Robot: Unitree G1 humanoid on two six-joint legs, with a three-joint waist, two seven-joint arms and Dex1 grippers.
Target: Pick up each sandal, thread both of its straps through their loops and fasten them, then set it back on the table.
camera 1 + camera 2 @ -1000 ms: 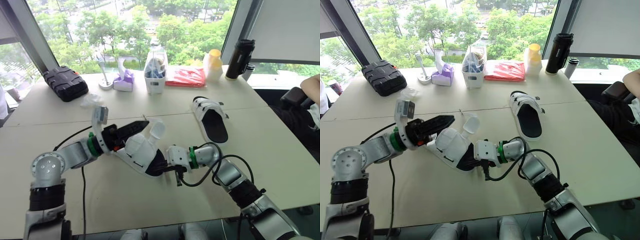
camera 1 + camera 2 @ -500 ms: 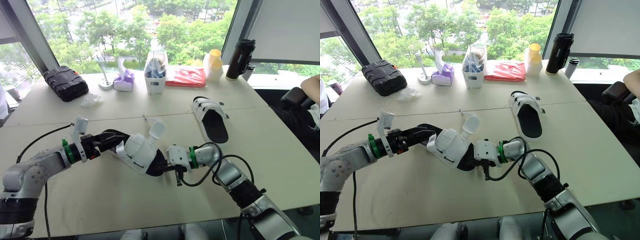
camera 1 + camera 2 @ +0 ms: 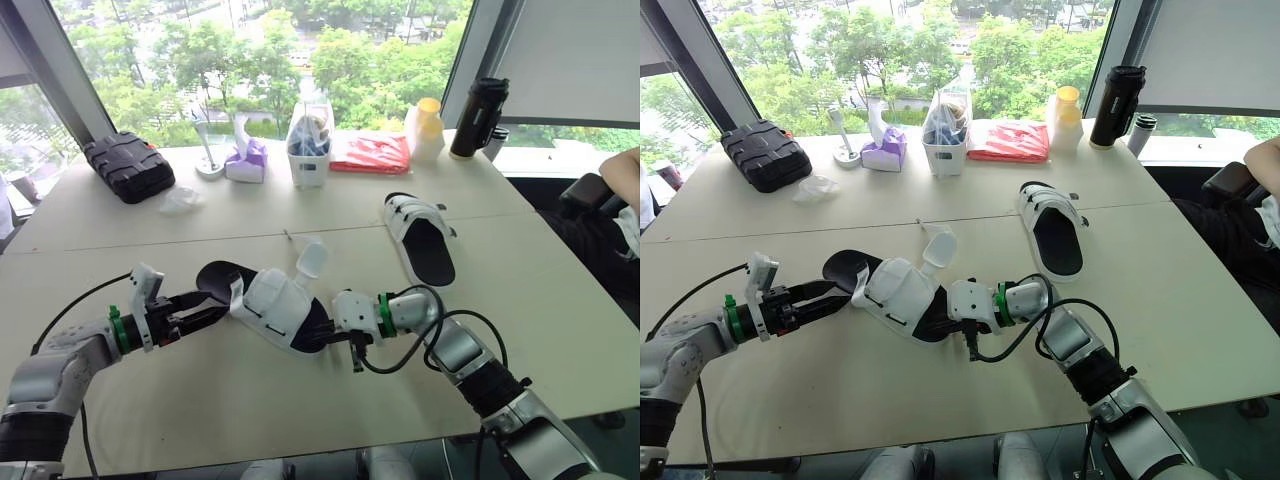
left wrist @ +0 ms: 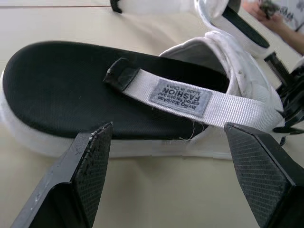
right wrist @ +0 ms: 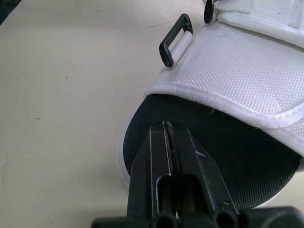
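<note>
A white sandal point(image 3: 272, 303) with a black footbed lies on the table in front of me. One strap flap point(image 3: 312, 260) stands up, and a loose labelled strap point(image 4: 190, 97) lies across the heel. My left gripper point(image 3: 212, 309) is open just off the heel end, its fingers point(image 4: 88, 161) wide apart and holding nothing. Shut, my right gripper point(image 5: 165, 128) has its tips resting on the footbed at the toe end, beside a black strap loop point(image 5: 175, 40). The second white sandal point(image 3: 422, 238) lies further back on the right.
Along the far edge stand a black case point(image 3: 125, 165), a purple tissue box point(image 3: 247, 160), a white basket point(image 3: 310, 145), a red packet point(image 3: 372, 153), a yellow-lidded bottle point(image 3: 427, 128) and a black flask point(image 3: 473, 118). A person's arm point(image 3: 625, 170) shows at the right edge.
My left arm has drawn back and down from above the sandal's heel to the table on its left, uncovering the heel. The right gripper and both sandals have stayed put.
</note>
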